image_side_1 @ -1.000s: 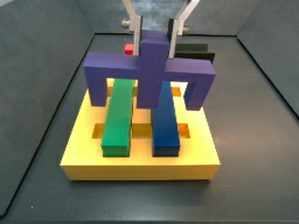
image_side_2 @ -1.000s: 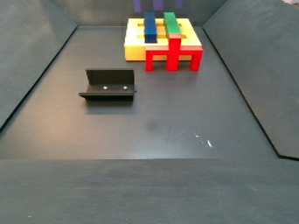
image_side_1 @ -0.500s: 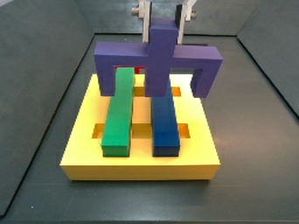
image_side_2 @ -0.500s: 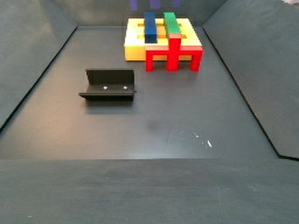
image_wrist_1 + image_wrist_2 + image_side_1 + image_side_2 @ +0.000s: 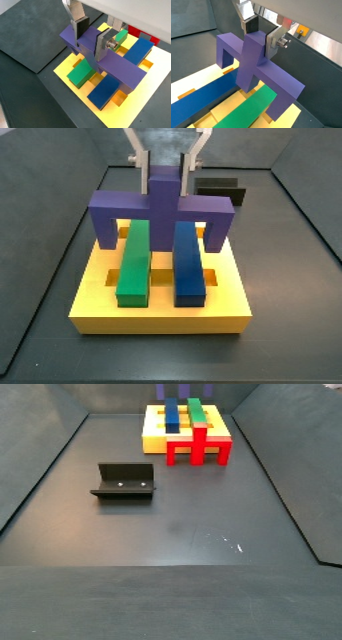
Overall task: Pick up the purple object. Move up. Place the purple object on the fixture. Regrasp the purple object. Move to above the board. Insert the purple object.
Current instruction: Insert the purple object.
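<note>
My gripper [image 5: 166,168] is shut on the raised centre post of the purple object [image 5: 160,206]. It holds the object upright over the front of the yellow board [image 5: 160,313], with the legs straddling a green bar [image 5: 135,260] and a blue bar [image 5: 189,263]. Both wrist views show the silver fingers [image 5: 103,44] [image 5: 273,39] clamping the purple post [image 5: 107,62] [image 5: 250,60]. The black fixture [image 5: 221,190] [image 5: 124,481] stands empty on the floor away from the board. Whether the legs touch the board is not visible.
A red block [image 5: 198,447] stands against the board's edge [image 5: 158,444]; it shows in a wrist view [image 5: 140,33] too. Dark walls enclose the grey floor [image 5: 174,534].
The purple object has come down and a little to the left in the gripper since half a second ago, and sits lower over the green and blue bars. The grip is unchanged.
</note>
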